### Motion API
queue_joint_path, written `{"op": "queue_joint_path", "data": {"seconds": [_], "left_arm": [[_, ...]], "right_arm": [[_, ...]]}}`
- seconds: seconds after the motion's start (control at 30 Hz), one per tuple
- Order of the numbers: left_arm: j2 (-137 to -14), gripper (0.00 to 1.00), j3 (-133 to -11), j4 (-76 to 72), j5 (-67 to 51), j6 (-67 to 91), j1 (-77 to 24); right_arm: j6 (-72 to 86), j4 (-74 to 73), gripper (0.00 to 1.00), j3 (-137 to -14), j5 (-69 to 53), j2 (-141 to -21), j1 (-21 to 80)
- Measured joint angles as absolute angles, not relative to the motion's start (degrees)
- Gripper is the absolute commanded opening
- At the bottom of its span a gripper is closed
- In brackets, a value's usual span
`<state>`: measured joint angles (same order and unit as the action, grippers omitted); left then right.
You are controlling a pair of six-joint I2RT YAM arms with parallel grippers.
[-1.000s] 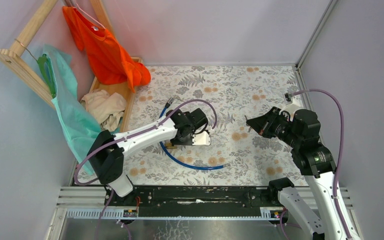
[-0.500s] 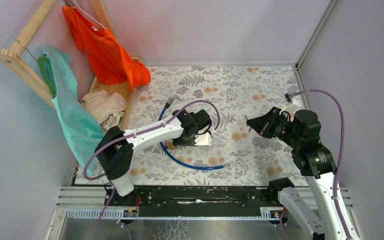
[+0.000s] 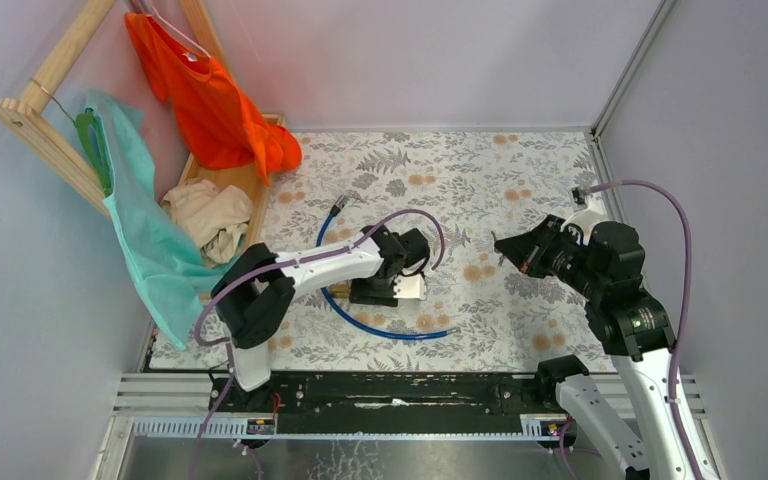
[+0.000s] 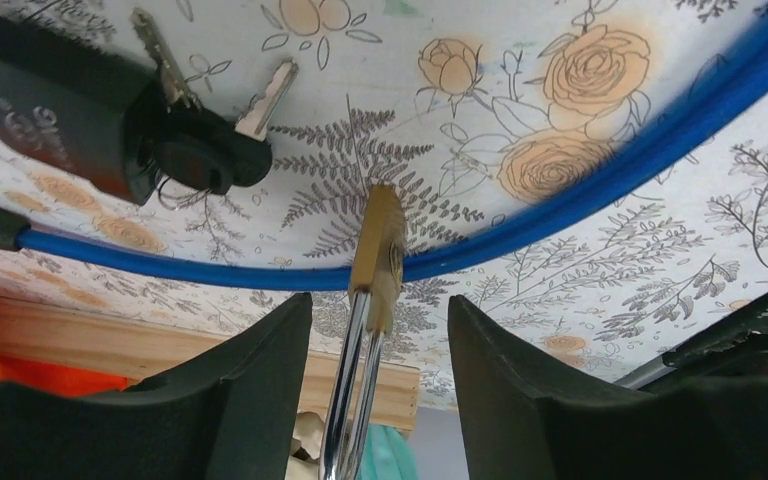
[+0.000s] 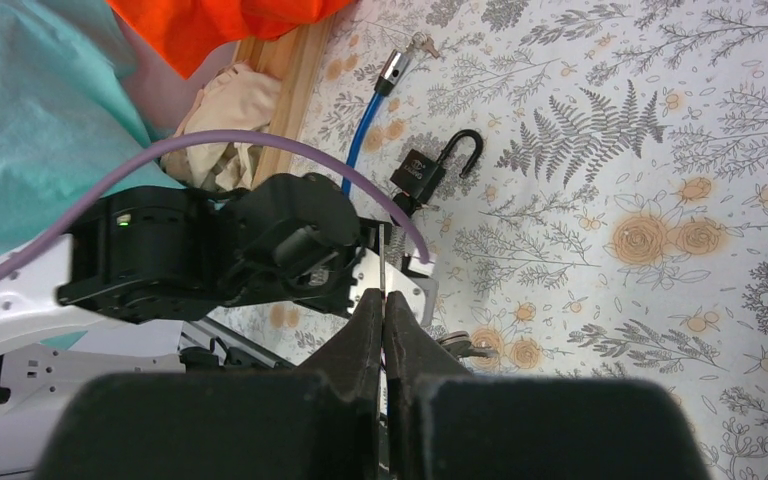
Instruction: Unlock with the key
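Brass lock (image 4: 378, 250) sits edge-on between the fingers of the left end effector (image 4: 380, 305), which stands open with a gap on either side and grips nothing. Its silver shackle (image 4: 345, 420) runs back toward the wrist camera, and a blue cable (image 4: 600, 170) curves across the bench (image 4: 660, 270) just behind it. The key (image 4: 208, 162) is not in this lock. Its black head lies against the base of a black lock (image 4: 50, 105) further off on the bench, beside a silver key (image 4: 165, 60); whether its blade is seated there I cannot tell. From the right wrist, the black shackle (image 5: 465, 150) looks swung out like a hook. The right end effector (image 5: 384, 300) hangs well apart over the bench, fingers pressed together; whether anything thin is pinched there I cannot tell. By my reading the brass lock is not yet opened, so fetching the key, seating it and turning it are all left.
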<state>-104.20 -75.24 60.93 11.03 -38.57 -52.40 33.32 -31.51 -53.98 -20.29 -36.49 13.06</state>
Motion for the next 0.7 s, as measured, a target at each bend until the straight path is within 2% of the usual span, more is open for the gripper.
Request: {"op": "queue_joint_path", "data": {"seconds": [0.17,0.4,0.7], "left_arm": [[-107.8,0.57,-75.3,60.2,11.8,-38.5,-51.9],[-113.4,0.44,-76.8,61.3,13.6,-37.7,-51.3],[-115.5,0.43,-77.0,61.5,16.2,-36.5,-51.2]], "right_arm": [[33.2,-31.6,0.00,-54.9,-20.1,-36.5,13.1],[32.9,-31.6,0.00,-55.6,-20.1,-36.7,13.1],[32.8,-31.6,0.00,-55.7,-20.1,-36.9,13.1]]}}
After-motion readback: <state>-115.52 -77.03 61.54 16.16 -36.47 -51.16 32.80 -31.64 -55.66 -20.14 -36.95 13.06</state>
